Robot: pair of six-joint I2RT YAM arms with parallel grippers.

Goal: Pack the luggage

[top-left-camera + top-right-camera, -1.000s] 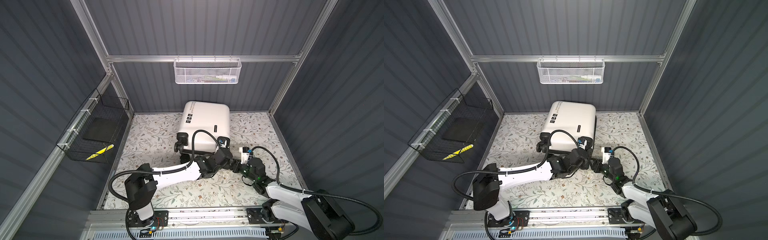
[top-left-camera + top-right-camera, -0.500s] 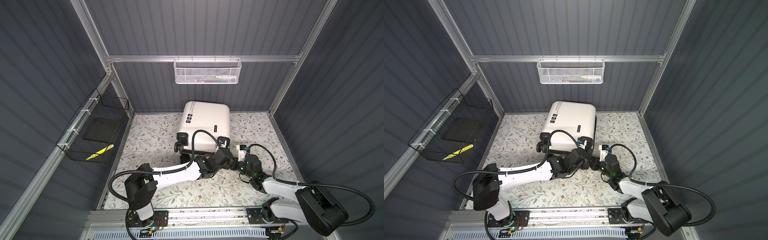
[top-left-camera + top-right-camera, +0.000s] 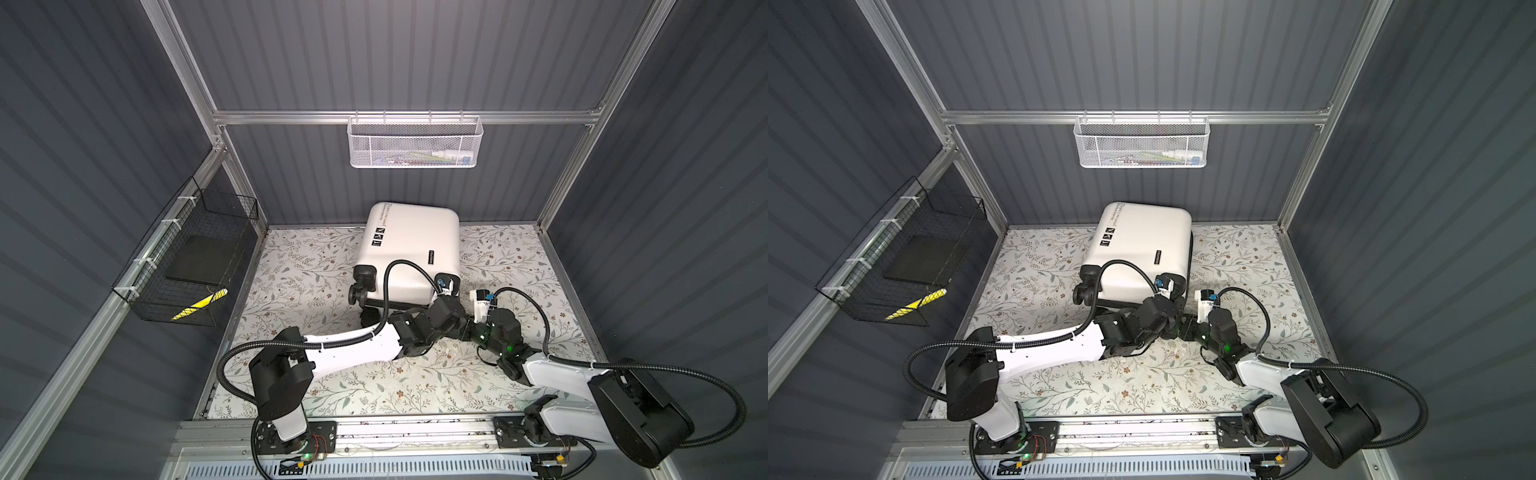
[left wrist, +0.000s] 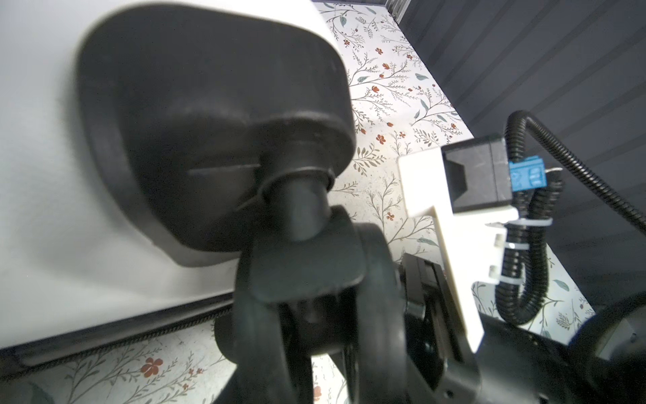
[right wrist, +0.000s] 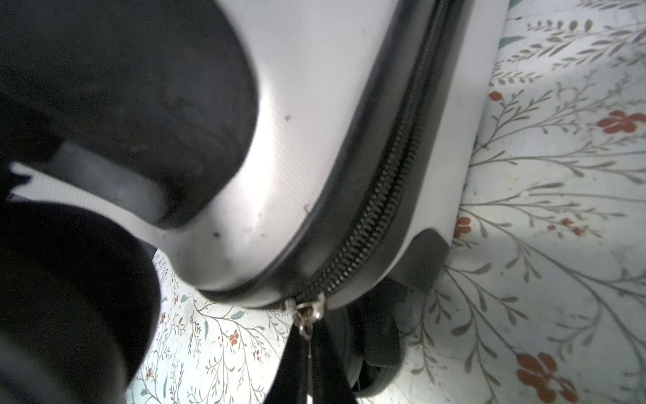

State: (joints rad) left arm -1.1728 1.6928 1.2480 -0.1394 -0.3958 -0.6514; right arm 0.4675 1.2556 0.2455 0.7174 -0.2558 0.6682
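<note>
Since a second ago the right arm [image 3: 557,374] has moved slightly to the left. The right hand [image 5: 309,360] has come to the near right corner of the luggage [image 3: 411,245] and has closed; before, its jaws stood apart. The left arm [image 3: 353,349] and the luggage have kept their places.

The surface [image 3: 316,270] is a pale sheet printed with thin twigs, grey leaves and small red flowers. At its far middle the luggage lies flat on one broad side. It is closed and a little turned, with the wheels toward the near side. Its shell is white, hard and smooth, with rounded corners, black text and small square stickers.

On the left wall hangs a black wire basket [image 3: 187,257] with a dark flat slab inside. On the far wall hangs a white mesh basket [image 3: 415,143] of fine metal net.

The left hand [image 3: 452,308] is at the near right wheel [image 4: 307,307], a black double roller on a short round stem under a dull black moulded cap. In the left wrist view the wheel fills the place of the fingers, so I cannot tell how wide this hand is or whether it holds the wheel.

A black zipper [image 5: 377,217] with coarse teeth runs in the black band between the two shell halves. At its end, at the corner, hangs the small silver zipper pull [image 5: 309,313], and the right hand is closed tightly on its tab.
</note>
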